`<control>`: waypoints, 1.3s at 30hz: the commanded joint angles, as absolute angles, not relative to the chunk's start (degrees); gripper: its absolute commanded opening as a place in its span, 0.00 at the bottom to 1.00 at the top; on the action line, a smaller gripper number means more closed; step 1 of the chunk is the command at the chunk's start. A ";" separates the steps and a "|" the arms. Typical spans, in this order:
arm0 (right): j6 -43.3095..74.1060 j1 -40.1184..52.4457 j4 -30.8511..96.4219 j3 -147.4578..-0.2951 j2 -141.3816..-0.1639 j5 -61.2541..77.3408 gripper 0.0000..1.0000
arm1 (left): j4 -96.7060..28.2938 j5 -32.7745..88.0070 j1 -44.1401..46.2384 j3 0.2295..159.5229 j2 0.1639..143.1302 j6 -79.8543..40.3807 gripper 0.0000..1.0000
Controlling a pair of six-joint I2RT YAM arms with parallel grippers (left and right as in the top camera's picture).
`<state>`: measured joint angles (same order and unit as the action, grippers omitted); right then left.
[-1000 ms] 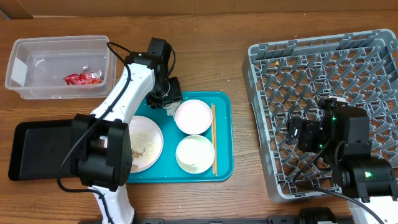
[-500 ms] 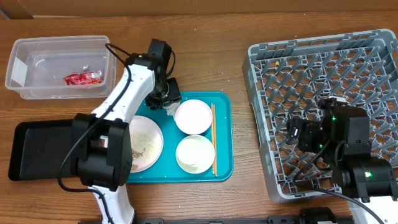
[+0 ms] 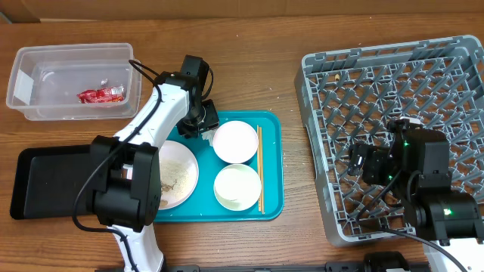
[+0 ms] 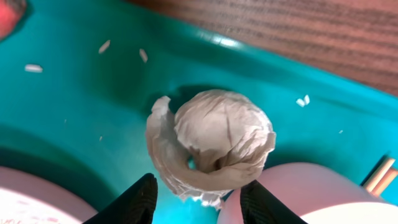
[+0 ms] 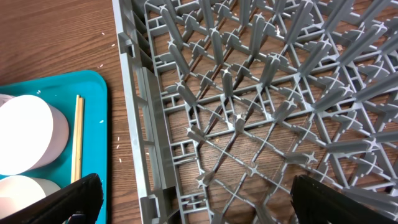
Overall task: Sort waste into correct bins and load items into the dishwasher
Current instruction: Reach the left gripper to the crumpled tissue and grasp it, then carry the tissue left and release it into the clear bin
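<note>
Left gripper (image 4: pixel 200 202): the two black fingertips (image 4: pixel 134 200) stand apart, one on each side of the crumpled white tissue (image 4: pixel 211 144); the jaws are spread less wide than the tissue at its widest and clamp nothing; whether the tips touch the paper cannot be told.

The tissue lies on the floor of the teal tray (image 4: pixel 74 106), near its far rim; a few loose rice grains (image 4: pixel 104 46) are scattered on the teal around it; the wall of a white bowl (image 4: pixel 305 193) sits just beside the tissue on one side, the edge of the white plate (image 4: pixel 25 196) on the other; the chopstick tips (image 4: pixel 379 177) show at the frame edge.

From overhead, the left arm reaches over the tray's far-left corner; the plate (image 3: pixel 175 175) carries rice and beige scraps; two white bowls (image 3: pixel 235 140) (image 3: pixel 237 187) stand to its right, one behind the other; the wooden chopsticks (image 3: pixel 260 170) lie along the tray just right of the bowls.

The clear tub (image 3: pixel 76 50) stands at the table's far left with the red wrapper (image 3: pixel 100 95) inside; the black tray (image 3: pixel 45 189) is nearer, below the tub.

Right gripper (image 5: pixel 211 202): fingers spread wide, holding nothing; it hangs over the near-left part of the grey dish rack (image 3: pixel 393 83), which has no dishes in it; the rack stands well apart from the tissue, to the right of the teal tray.
</note>
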<state>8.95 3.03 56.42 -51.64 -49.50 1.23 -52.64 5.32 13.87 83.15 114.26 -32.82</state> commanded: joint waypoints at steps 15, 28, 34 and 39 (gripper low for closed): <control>8.80 2.83 56.29 -53.32 -49.17 0.95 1.00 | -50.04 4.03 13.93 82.59 115.07 -33.43 0.13; 8.78 2.83 56.31 -53.32 -49.17 0.91 1.00 | -56.36 3.99 11.94 87.61 111.74 -29.30 0.04; 8.78 2.83 56.31 -53.32 -49.17 0.91 1.00 | -62.96 -1.32 5.43 98.10 106.52 -26.96 0.04; 8.78 2.83 56.31 -53.32 -49.17 0.91 1.00 | -61.39 -6.52 -2.00 102.59 103.90 -26.79 0.04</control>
